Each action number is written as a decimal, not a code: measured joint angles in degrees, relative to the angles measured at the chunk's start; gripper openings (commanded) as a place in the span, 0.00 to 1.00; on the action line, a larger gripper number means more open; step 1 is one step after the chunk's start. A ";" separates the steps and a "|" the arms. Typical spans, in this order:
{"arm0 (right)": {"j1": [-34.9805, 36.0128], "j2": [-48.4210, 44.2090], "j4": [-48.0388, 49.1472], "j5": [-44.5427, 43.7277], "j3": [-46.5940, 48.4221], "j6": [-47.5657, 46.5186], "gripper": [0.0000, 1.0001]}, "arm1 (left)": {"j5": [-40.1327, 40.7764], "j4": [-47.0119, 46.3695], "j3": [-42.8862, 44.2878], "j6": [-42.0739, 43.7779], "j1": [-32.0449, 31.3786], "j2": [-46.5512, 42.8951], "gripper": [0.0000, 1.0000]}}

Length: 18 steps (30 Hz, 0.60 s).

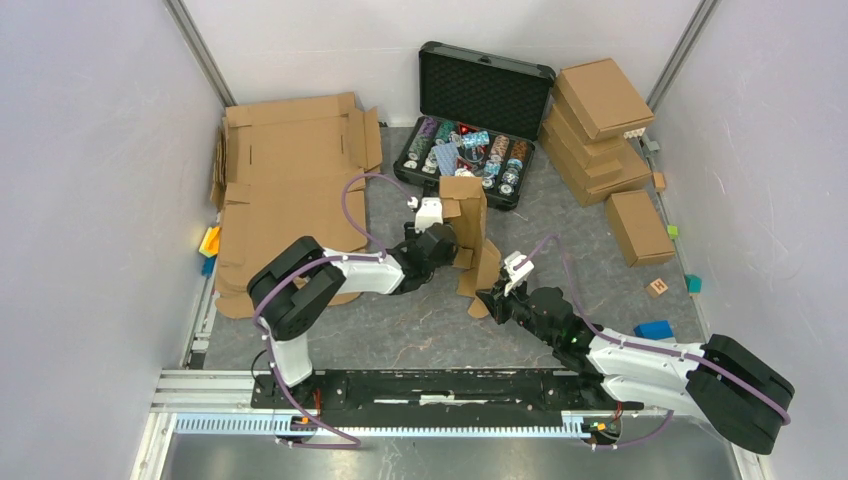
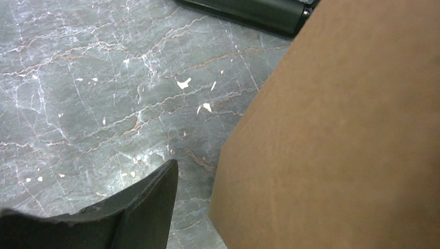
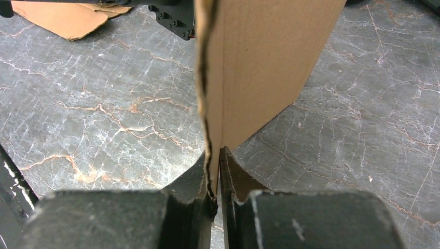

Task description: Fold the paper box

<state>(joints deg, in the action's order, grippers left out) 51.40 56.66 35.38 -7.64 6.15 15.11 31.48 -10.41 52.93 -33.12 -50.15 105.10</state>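
The paper box [image 1: 468, 212] is a small brown cardboard piece standing upright mid-table, in front of the black case, with a lower flap [image 1: 487, 270] angled toward the right arm. My right gripper [image 1: 492, 297] is shut on that flap's edge; in the right wrist view the cardboard [image 3: 259, 62] rises from between the closed jaws [image 3: 217, 174]. My left gripper [image 1: 447, 243] is at the box's left side. In the left wrist view one finger [image 2: 148, 207] shows with a gap to the cardboard [image 2: 337, 129], which hides the other finger.
An open black case [image 1: 536, 72] of poker chips stands behind the box. Large cardboard sheets [image 1: 285, 190] lie at left, stacked cardboard boxes [image 1: 600, 120] and a smaller box [image 1: 638, 225] at right. Small coloured blocks [image 1: 655, 330] lie near the right arm, others [image 1: 209, 243] by the left wall.
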 measured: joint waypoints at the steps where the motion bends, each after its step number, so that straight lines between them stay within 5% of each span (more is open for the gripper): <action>1: 0.00 0.00 -0.11 -0.07 0.00 -0.02 0.14 | 0.48 -0.26 -0.11 -0.04 -0.22 0.13 0.70; 18: 0.15 -0.52 -3.48 -0.42 0.04 -1.03 0.15 | -3.52 -5.70 -11.32 3.76 -2.12 -8.41 0.81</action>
<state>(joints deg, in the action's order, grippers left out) 51.55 56.14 31.90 -8.05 6.20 14.09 27.97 -16.12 41.60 -29.36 -52.27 96.68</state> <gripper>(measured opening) 0.147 0.811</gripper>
